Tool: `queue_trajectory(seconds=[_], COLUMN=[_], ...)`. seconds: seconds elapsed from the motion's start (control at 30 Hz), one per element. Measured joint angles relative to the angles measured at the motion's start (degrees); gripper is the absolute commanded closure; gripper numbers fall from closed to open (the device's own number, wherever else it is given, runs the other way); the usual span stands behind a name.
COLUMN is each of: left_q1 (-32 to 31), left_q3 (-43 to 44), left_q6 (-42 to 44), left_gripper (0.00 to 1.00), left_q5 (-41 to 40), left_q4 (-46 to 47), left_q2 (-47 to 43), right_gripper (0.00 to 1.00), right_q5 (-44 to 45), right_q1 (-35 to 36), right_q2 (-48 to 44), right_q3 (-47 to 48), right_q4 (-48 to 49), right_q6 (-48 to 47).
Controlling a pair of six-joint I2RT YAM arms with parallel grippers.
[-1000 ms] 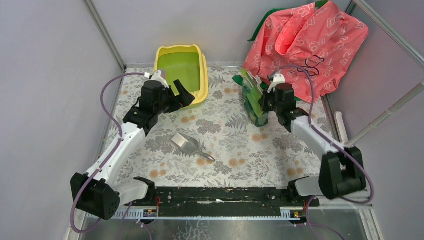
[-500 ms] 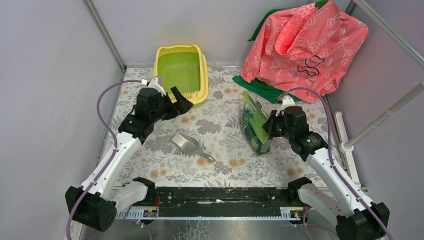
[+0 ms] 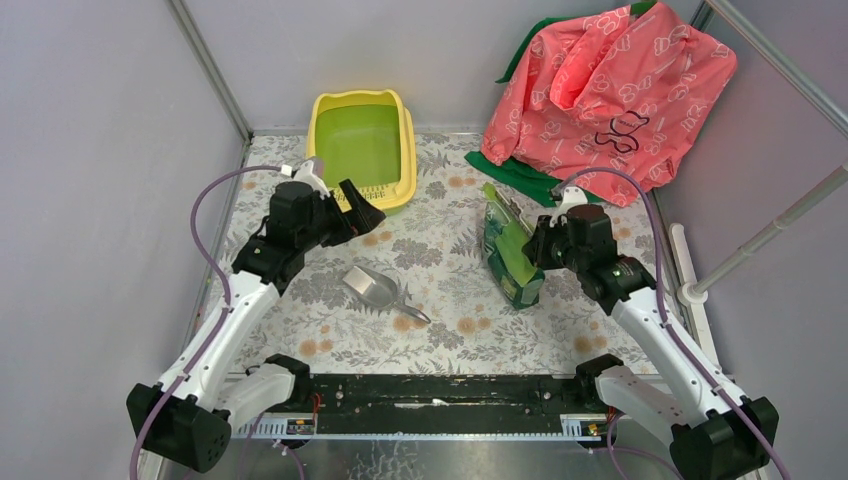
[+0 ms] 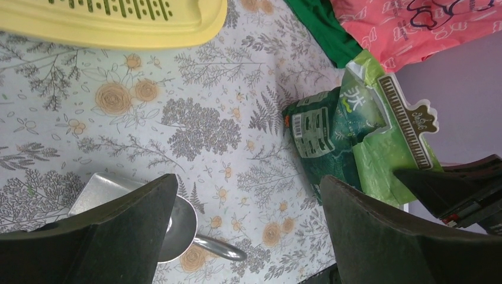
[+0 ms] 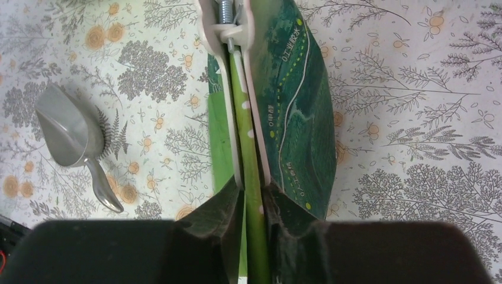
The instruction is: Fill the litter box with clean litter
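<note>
The yellow litter box (image 3: 405, 150) with a green inside stands at the back left; its slotted lip (image 4: 112, 9) shows in the left wrist view. No loose litter shows. My left gripper (image 3: 362, 210) is open and empty, just in front of the box and above the mat. A metal scoop (image 3: 375, 290) lies on the mat in the middle, also in the left wrist view (image 4: 177, 222) and the right wrist view (image 5: 71, 136). My right gripper (image 5: 251, 192) is shut on the top edge of a glossy green bag (image 3: 510, 255), holding it upright.
A pink bag (image 3: 610, 80) over green cloth (image 3: 520, 172) is piled at the back right. Grey walls and metal posts enclose the floral mat (image 3: 450, 250). A white rod (image 3: 685, 262) lies by the right edge.
My right gripper has pulled the green bag from the back toward the middle right of the mat. My left gripper has drawn back from the litter box rim toward the scoop.
</note>
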Motion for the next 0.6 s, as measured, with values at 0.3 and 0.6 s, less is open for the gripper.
queue_trajectory(seconds=[0.3, 0.6], left_q1=[0.0, 0.0], left_q3=[-3.2, -4.9], left_q6=[0.0, -0.1], left_gripper=[0.01, 0.01], left_q5=[1.7, 4.0], left_q4=[-0.3, 0.0], left_q2=[-2.5, -2.2], right_gripper=[0.6, 0.41], right_q5=[-1.6, -1.9], right_q1=[0.2, 0.2], right_q2=[-0.5, -0.5], right_q3=[0.4, 3.1], right_q4=[1.6, -0.2], right_q6=[-0.6, -1.3])
